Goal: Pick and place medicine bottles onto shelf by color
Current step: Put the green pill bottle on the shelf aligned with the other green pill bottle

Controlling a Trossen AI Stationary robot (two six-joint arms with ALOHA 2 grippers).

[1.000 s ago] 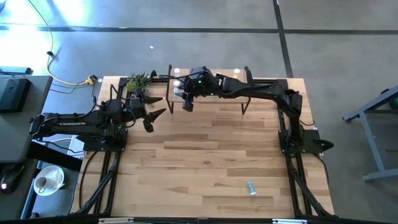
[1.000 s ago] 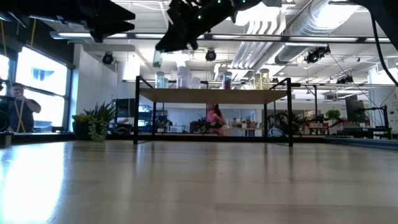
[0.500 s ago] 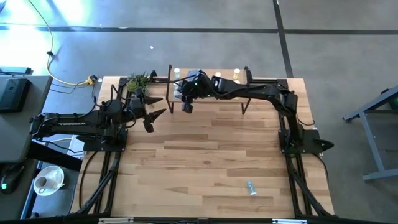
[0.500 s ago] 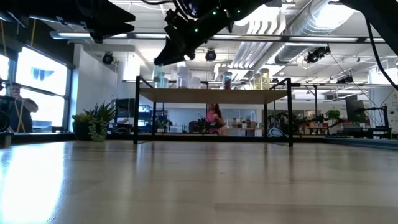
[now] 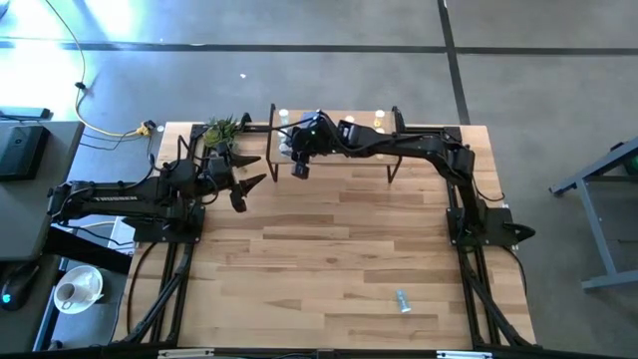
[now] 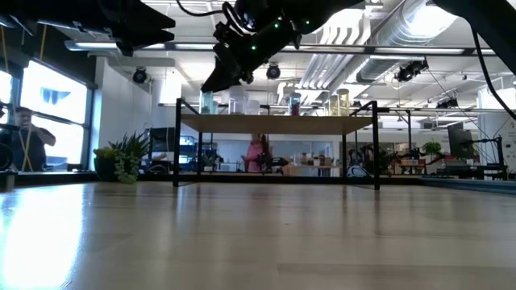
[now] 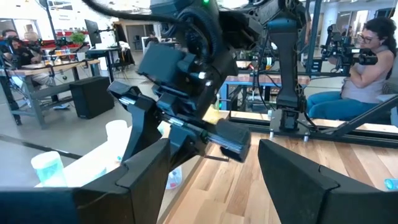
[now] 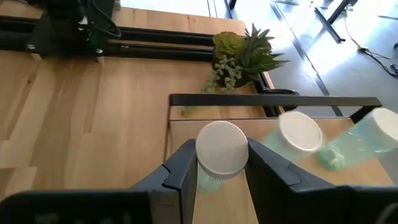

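Two dark arms work at the slatted wooden table (image 5: 329, 239). The right gripper (image 5: 297, 150) reaches over the left end of the shelf (image 6: 274, 123), the low light-wood board on thin black legs at the table's far edge, and its fingers (image 8: 180, 168) are clamped narrowly around one teal-green bottle (image 8: 220, 155) with a white cap, held just above the shelf board. In the right wrist view, two more teal-green bottles show beside it on the shelf: one upright (image 8: 303, 138) near the held one, and a second one (image 8: 373, 134) at the picture's edge, partly cut off. The low view shows roughly five bottles standing in a row on the shelf top, among them a teal one (image 6: 207, 102) at the left end under the gripper, a pale one (image 6: 239, 101), a small one (image 6: 294, 105) near the middle and a yellowish one (image 6: 343, 102) towards the right; the exact count is hard to make out against the bright room. One lone bottle (image 5: 402, 299) lies on its side on the near right part of the table, well apart from the shelf. The left gripper (image 5: 242, 180) waits near the table's left edge, its jaws spread wide and holding nothing. One small potted plant (image 5: 223, 130) stands at the far left corner, just beside the shelf.
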